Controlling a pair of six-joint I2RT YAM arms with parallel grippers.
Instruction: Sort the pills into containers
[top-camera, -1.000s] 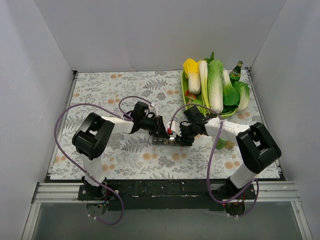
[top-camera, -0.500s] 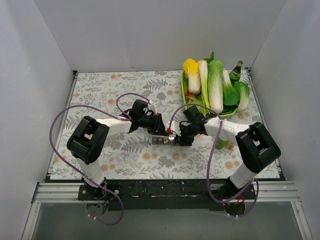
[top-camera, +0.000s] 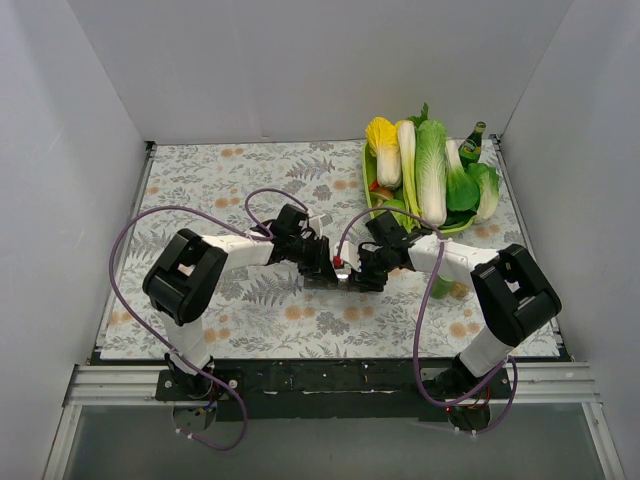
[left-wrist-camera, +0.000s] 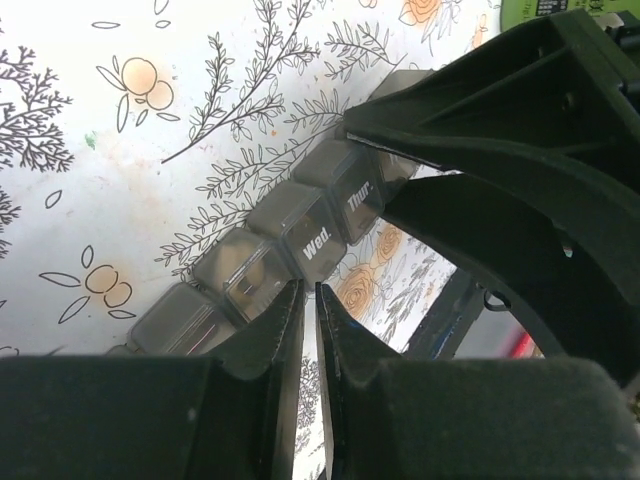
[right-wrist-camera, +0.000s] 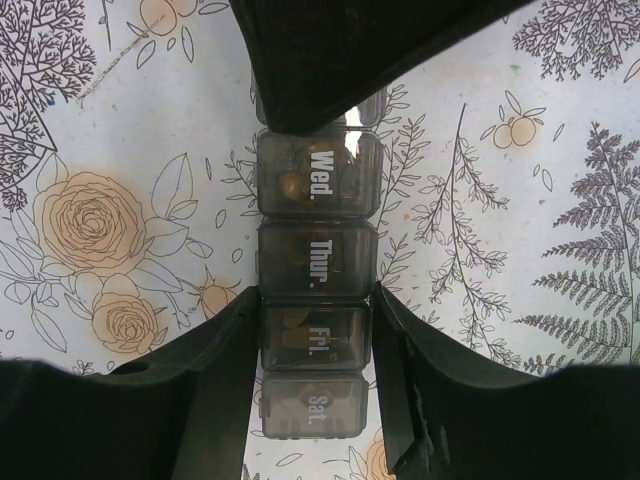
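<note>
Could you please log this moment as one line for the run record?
left gripper: nearly shut, tips at pill organizer near Wed | right gripper: clamped across Fri compartment

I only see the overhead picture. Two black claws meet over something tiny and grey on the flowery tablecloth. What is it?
Observer: The right wrist view shows a smoky-grey translucent plastic pill strip, its lids printed Wed., Thur., Fri., Sat.
Operator: Is either claw holding it?
Observer: The right gripper has a finger on each side of the Fri. box, no gap showing.
Operator: And the left one?
Observer: Its own camera shows the left gripper nearly closed, tips beside the Wed. box.
</note>
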